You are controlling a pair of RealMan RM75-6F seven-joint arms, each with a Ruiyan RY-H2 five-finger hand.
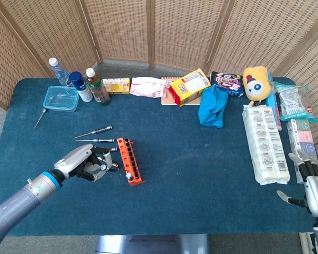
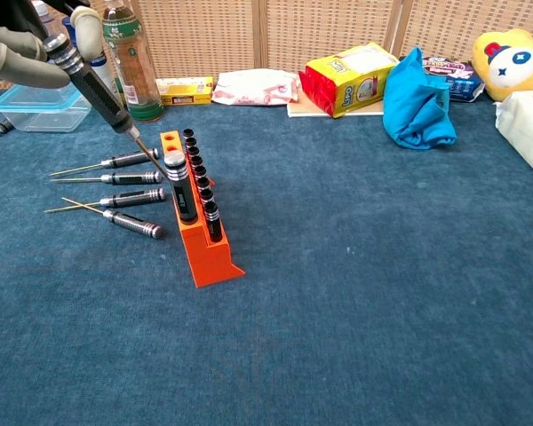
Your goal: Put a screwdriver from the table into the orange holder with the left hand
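Note:
The orange holder point(image 1: 130, 162) point(image 2: 202, 241) stands left of the table's middle with one black-handled screwdriver and a row of small black pieces upright in it. My left hand point(image 1: 86, 163) point(image 2: 28, 49) is just to its left and grips a black-handled screwdriver point(image 2: 95, 86). The tool slants down to the right, its tip close to the holder's near end; whether it touches is unclear. Several loose screwdrivers point(image 2: 123, 197) point(image 1: 95, 130) lie on the cloth left of the holder. My right hand point(image 1: 312, 189) hovers at the table's near right corner, fingers apart, holding nothing.
Bottles point(image 1: 97, 86) and a clear plastic box point(image 1: 60, 98) stand at the back left, with one more tool point(image 1: 40, 117) in front of them. Snack packs point(image 1: 189, 87), a blue cloth point(image 1: 212, 106), a plush toy point(image 1: 256, 80) and packets point(image 1: 264, 143) fill the back and right side.

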